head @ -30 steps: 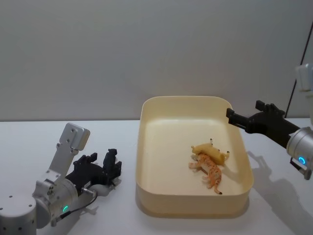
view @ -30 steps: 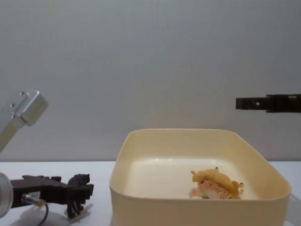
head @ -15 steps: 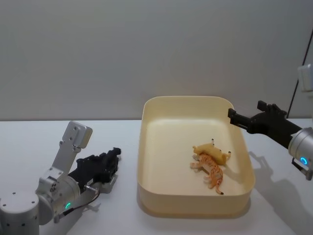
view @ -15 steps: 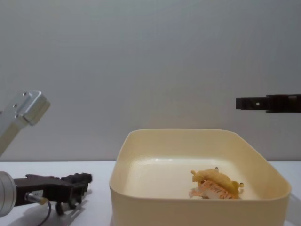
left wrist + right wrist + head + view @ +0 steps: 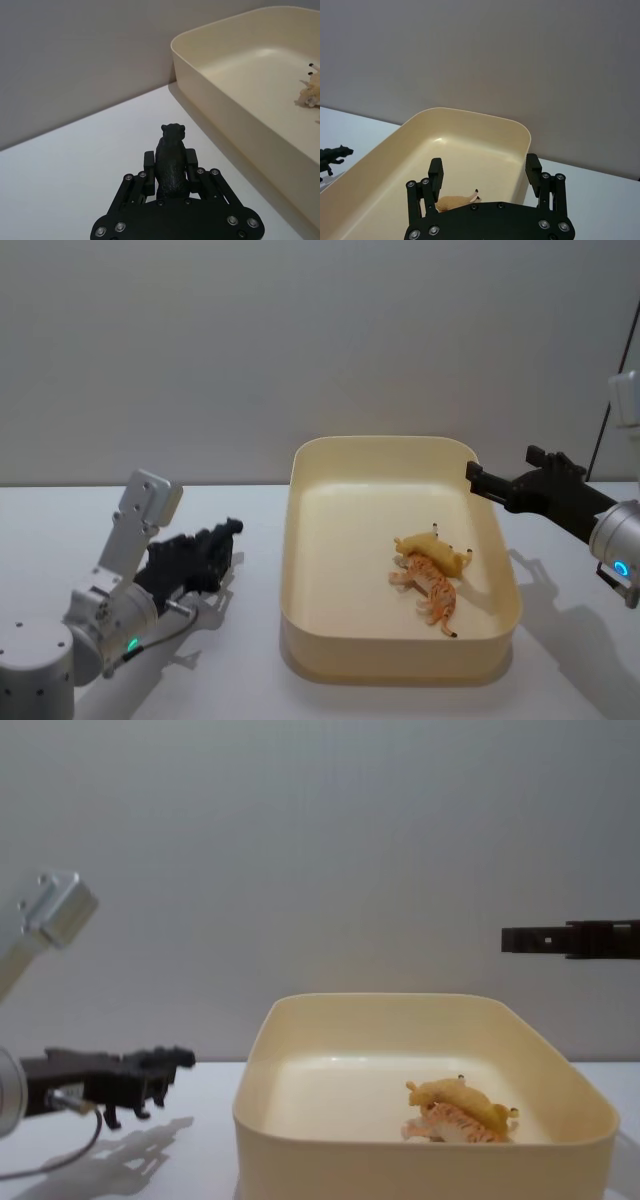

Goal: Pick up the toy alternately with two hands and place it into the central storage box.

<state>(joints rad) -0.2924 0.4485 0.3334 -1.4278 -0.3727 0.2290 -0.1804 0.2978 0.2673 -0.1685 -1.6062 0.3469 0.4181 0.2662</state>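
Left gripper [image 5: 170, 172] left of storage box [image 5: 300, 540], jaws clamped on black animal toy [image 5: 171, 160], lifted clear of desk [image 5: 250, 510] (shadow beneath in chest view). Right gripper [image 5: 485, 175] above box's far right corner, jaws spread wide, empty. Tiger toy [image 5: 432, 590] and yellow toy [image 5: 430, 550] lie inside box. Risk: narrow grip on toy's body; swing toward box could twist it loose, or legs could clip near wall.
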